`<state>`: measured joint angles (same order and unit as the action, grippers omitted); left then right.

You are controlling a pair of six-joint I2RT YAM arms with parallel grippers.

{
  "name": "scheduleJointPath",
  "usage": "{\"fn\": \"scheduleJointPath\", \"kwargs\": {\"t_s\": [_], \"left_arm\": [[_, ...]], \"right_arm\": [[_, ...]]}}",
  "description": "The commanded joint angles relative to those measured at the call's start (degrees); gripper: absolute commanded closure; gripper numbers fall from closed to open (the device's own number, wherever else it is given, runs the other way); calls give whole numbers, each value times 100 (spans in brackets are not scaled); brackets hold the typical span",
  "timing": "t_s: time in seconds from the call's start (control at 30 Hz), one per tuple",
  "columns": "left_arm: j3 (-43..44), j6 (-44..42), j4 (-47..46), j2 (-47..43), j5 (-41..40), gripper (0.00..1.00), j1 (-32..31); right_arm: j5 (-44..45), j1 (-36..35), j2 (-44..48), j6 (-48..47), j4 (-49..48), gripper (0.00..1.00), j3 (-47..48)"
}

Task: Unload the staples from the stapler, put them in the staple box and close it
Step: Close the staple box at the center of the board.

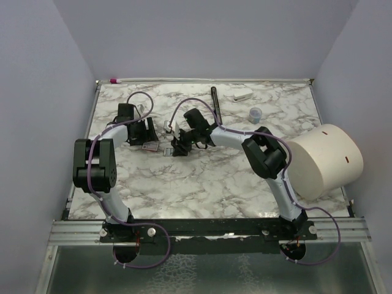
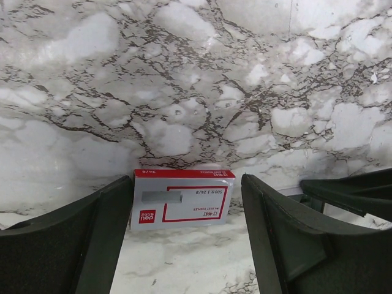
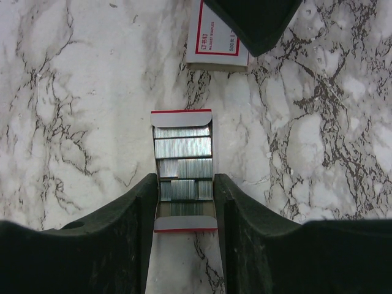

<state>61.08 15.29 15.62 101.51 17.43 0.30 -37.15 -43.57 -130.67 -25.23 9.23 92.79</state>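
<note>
Right wrist view showed the right tool (image 3: 184, 184) pinching the tray (image 3: 182, 119) of staples (image 3: 182, 147), flat on the counter (image 3: 79, 92). The left tool (image 2: 187, 180) stood open around the red sleeve (image 2: 184, 208) nearby. Best was to lift the tray level, then tip it slowly.

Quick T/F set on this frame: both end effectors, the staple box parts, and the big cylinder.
1. The red-and-white cardboard staple box lies between the open fingers of the left end effector. True.
2. The open white cardboard tray is empty. False: it holds silvery metal staple strips.
3. The right end effector clasps the tray by its two long sides. True.
4. The large cream cylinder stands on the left side of the marble-patterned table. False: it stands at the table's right side, beside the right arm.
</note>
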Motion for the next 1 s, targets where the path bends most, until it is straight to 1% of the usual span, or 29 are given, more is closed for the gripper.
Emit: {"fn": "scheduleJointPath", "kwargs": {"t_s": [0.0, 0.27, 0.43, 0.97], "left_arm": [[-183, 105, 165, -71, 248, 26, -148], [-201, 84, 187, -95, 235, 26, -240], [-202, 92, 187, -89, 242, 26, -271], [-205, 66, 203, -121, 235, 26, -337]], "right_arm": [[166, -81, -298, 162, -26, 59, 157], [483, -79, -394, 420, -80, 60, 246], [347, -81, -387, 381, -104, 60, 218], [386, -81, -467, 460, -75, 61, 310]]}}
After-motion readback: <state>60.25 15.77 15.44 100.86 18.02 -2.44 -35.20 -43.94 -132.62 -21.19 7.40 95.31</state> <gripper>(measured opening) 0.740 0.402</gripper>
